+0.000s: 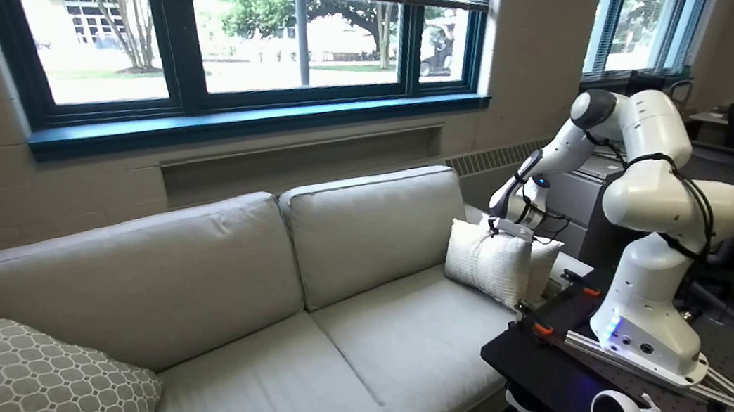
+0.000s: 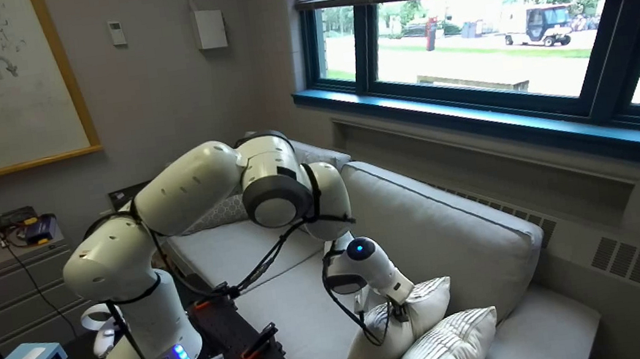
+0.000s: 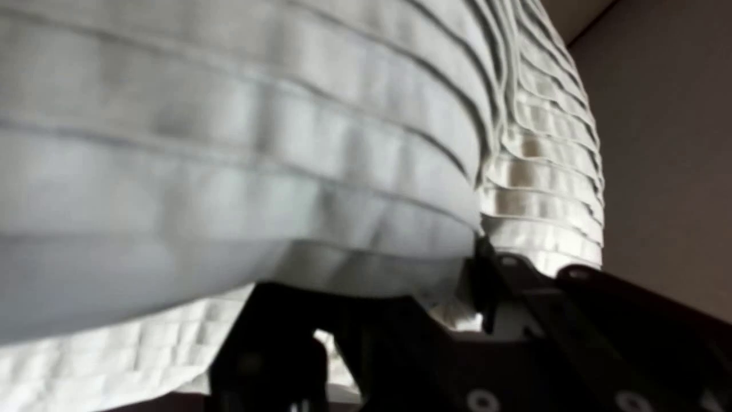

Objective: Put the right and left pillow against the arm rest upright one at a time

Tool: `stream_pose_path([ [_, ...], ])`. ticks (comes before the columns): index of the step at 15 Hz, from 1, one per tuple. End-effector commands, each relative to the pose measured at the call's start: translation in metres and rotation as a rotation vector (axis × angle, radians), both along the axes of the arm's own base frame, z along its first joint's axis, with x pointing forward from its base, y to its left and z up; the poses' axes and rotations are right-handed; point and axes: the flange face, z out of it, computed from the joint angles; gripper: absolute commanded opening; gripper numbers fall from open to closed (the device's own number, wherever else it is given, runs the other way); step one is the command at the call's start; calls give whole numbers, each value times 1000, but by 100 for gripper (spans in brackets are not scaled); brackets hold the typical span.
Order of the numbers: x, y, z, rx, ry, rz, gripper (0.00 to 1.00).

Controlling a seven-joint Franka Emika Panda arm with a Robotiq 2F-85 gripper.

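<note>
Two cream-white pillows sit side by side at one end of the sofa. My gripper (image 1: 496, 226) (image 2: 399, 311) (image 3: 440, 280) is shut on the top edge of the left pillow (image 1: 470, 260) (image 2: 373, 348), whose pleated fabric is creased at the pinch and fills the wrist view (image 3: 240, 143). This pillow stands tilted; I cannot tell whether its bottom rests on the seat. The right pillow (image 1: 544, 259) (image 2: 450, 347) leans beside it, partly hidden behind it in an exterior view. The arm rest (image 2: 552, 319) is behind the right pillow, mostly hidden in an exterior view (image 1: 474, 213).
The sofa's back cushion (image 1: 378, 233) rises beside the pillows, above the seat cushion (image 1: 419, 334). A grey patterned cushion (image 1: 46, 411) lies at the far end. The black robot table (image 1: 536, 361) with clamps stands close to the sofa's front.
</note>
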Motion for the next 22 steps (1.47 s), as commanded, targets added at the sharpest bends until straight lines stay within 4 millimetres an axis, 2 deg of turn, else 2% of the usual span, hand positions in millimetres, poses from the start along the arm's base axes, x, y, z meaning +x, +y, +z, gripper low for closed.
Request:
stream_pose_path([
  [1, 14, 1, 15, -124, 45, -78, 7],
  [7, 4, 52, -23, -160, 136, -99, 7],
  [9, 3, 61, -33, -164, 155, -103, 7],
  [11, 2, 61, -38, -182, 161, -123, 7],
  [13, -1, 49, -35, -218, 155, -194, 7],
  [16, -19, 30, -40, -254, 153, -327, 7],
  [18, -23, 25, -48, -256, 159, -376, 8],
  [19, -23, 24, -53, -250, 160, -382, 27],
  [22, -20, 23, -61, -247, 158, -395, 42],
])
